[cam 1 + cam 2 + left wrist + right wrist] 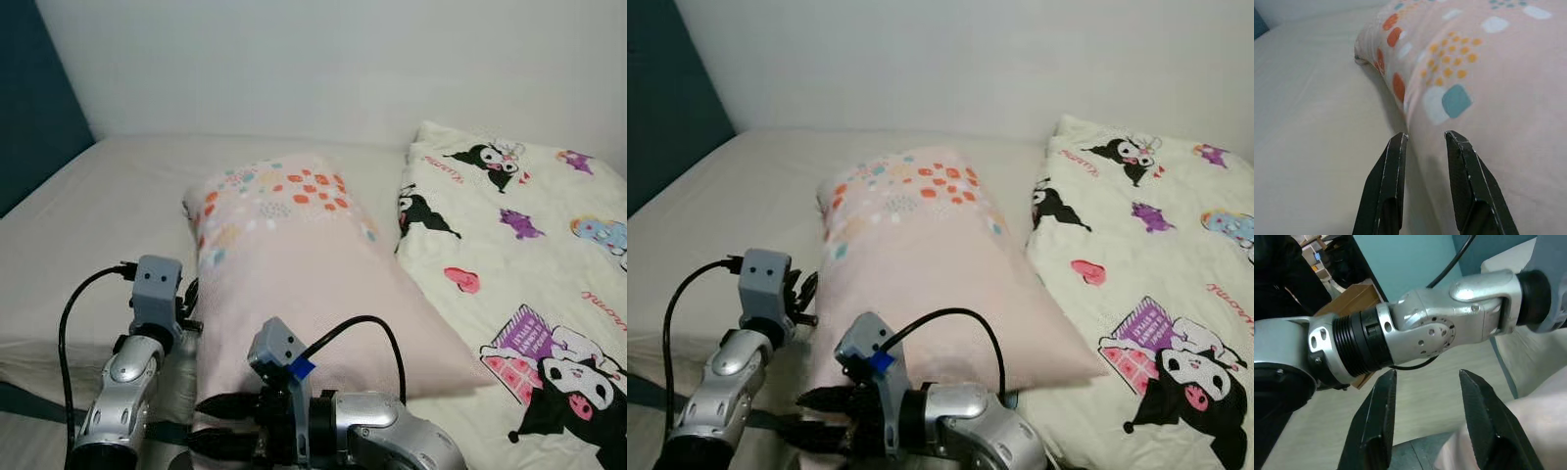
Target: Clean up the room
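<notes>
Lying lengthwise on the bed [88,206], the pink pillow [294,284] looks soft and light; its near corners seem best to pinch. The left claw [1422,147] reaches forward, parted at the pillow's side edge. The right claw [211,423] points left, open, across its near end.

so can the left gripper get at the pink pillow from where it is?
Probably yes. The left gripper is open at the pink pillow's near left edge, one finger over the sheet, the other against the pillow's side. Nothing lies between them. The right gripper is open at the near end, apart.
</notes>
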